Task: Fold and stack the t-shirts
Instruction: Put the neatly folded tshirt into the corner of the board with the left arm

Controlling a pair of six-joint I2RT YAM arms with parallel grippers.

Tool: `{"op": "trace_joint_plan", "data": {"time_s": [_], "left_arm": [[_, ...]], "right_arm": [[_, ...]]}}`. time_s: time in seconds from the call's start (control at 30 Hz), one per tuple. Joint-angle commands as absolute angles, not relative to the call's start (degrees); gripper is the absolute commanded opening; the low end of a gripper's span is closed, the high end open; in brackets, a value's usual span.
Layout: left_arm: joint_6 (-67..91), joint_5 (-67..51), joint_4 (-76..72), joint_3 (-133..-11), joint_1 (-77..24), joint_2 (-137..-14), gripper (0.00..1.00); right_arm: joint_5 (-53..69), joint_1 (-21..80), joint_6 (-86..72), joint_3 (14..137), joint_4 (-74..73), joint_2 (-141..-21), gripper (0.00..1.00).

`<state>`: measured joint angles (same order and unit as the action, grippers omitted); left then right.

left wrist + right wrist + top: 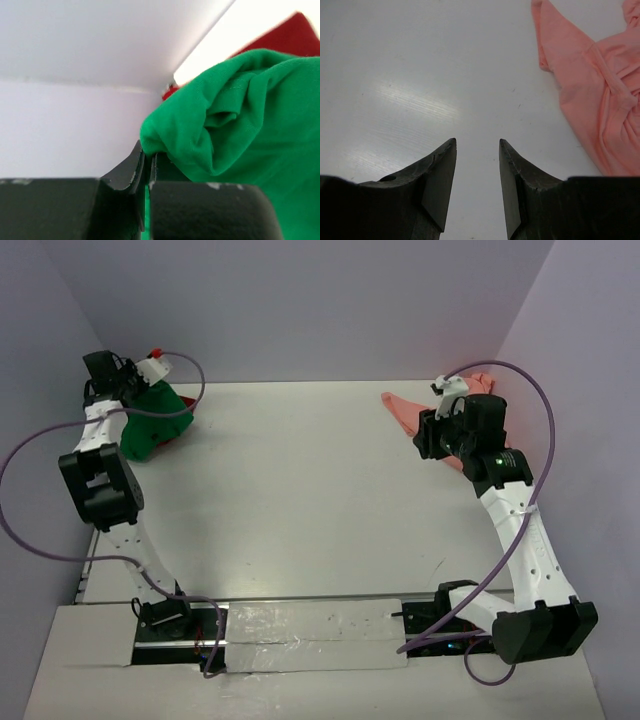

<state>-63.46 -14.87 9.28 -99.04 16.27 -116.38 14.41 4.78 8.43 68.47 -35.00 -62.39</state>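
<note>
Green t-shirt (pixel 240 115) bunches at the far-left corner against the dark red t-shirt (pixel 295 35), pinched by the clenched left gripper (pixel 148 159); the right gripper (pixel 477 150) hovers parted, empty, salmon-pink t-shirt (pixel 590 100) just to its right.

Dark red t-shirt (pixel 295 35) is mostly buried under the green t-shirt (pixel 250 125); only a corner and a small scrap show in the left wrist view, cut by the right edge. The green t-shirt runs off the right and bottom edges there. In the top view the left arm (pixel 100 480) covers its left part. Left gripper (pixel 147 160) is close-up, dark and blurred; the cloth inside the pinch is hidden. Salmon-pink t-shirt (pixel 600 100) is cut by the top and right edges; in the top view the right arm (pixel 480 445) covers its middle.
</note>
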Motion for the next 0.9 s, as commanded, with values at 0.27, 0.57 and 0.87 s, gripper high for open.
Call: {"op": "trace_joint_plan", "data": {"time_s": [0.27, 0.57, 0.87], "left_arm": [[-64.4, -10.5, -11.5, -101.4, 10.0, -132.5, 0.71], [-54.0, -3.6, -31.2, -95.9, 10.5, -131.5, 0.95], [-11.9, -9.4, -7.9, -98.5, 14.5, -106.5, 0.94]], "right_arm": [[14.8, 3.1, 9.0, 69.2, -33.1, -63.3, 0.47], [17.2, 0.6, 9.0, 67.5, -32.7, -61.4, 0.47], [18.7, 0.7, 8.1, 65.1, -28.4, -57.1, 0.48]]}}
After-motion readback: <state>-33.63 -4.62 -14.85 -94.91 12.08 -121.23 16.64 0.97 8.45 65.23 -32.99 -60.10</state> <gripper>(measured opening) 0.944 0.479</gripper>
